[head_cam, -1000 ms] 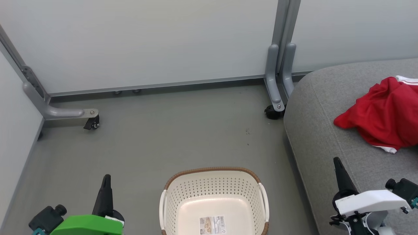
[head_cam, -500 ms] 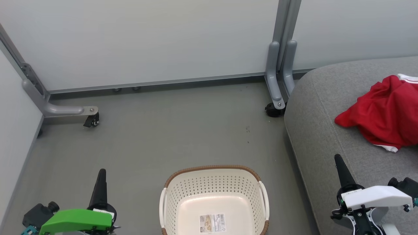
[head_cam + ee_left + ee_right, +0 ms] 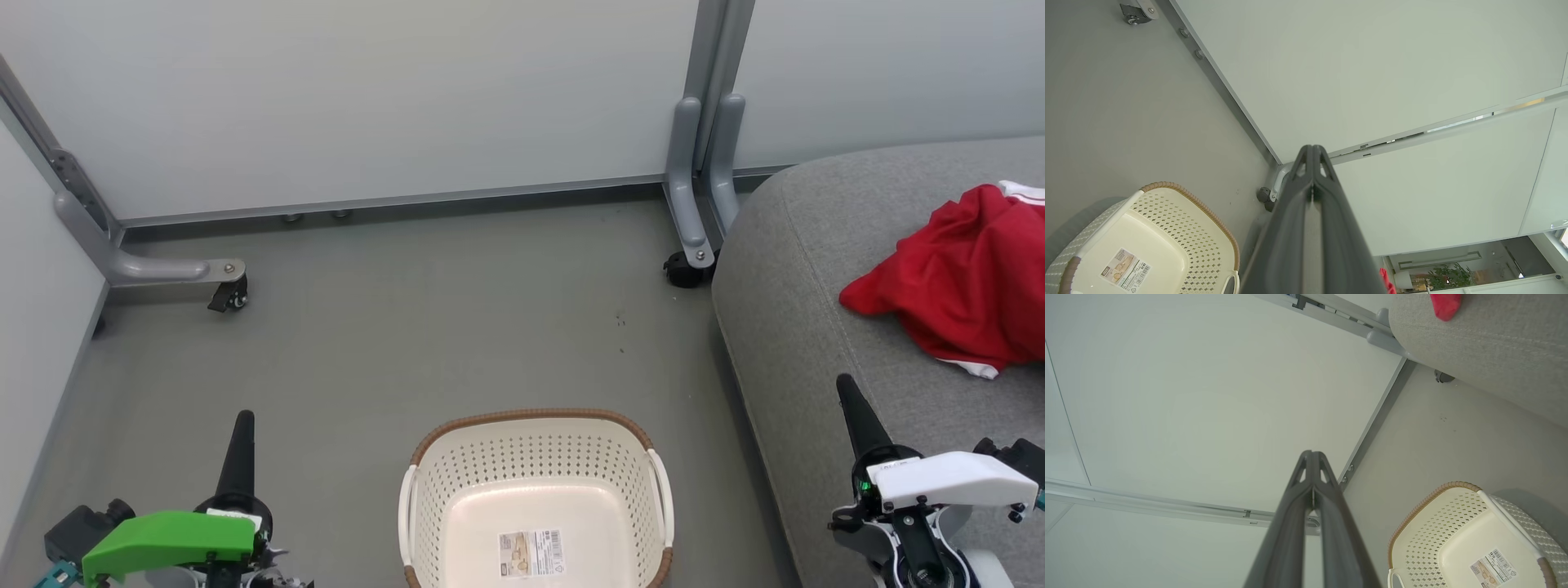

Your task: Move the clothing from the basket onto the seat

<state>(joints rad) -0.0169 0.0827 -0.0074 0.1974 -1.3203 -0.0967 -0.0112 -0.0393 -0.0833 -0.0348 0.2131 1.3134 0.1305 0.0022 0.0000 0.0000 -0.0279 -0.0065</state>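
Note:
Red clothing (image 3: 963, 286) with white trim lies crumpled on the grey seat (image 3: 816, 269) at the right; a red tip of it (image 3: 1445, 305) shows on the seat (image 3: 1494, 347) in the right wrist view. The cream basket (image 3: 535, 457) with a brown rim stands on the floor at bottom centre, holding just a label (image 3: 531, 553). It appears again, as basket (image 3: 1167, 228) and basket (image 3: 1453, 531), in the wrist views. My left gripper (image 3: 243, 418) is shut and holds nothing, left of the basket. My right gripper (image 3: 843, 382) is shut and holds nothing, over the seat's front edge.
Pale partition walls on grey wheeled feet stand behind: one caster (image 3: 231, 298) at the left, another caster (image 3: 682, 269) beside the seat's corner. Grey floor (image 3: 424, 327) stretches between the walls and the basket.
Both grippers have drifted slightly at about the same height. The whole picture has shifted a bit, so the camera moved. Clothing and basket lie as before.

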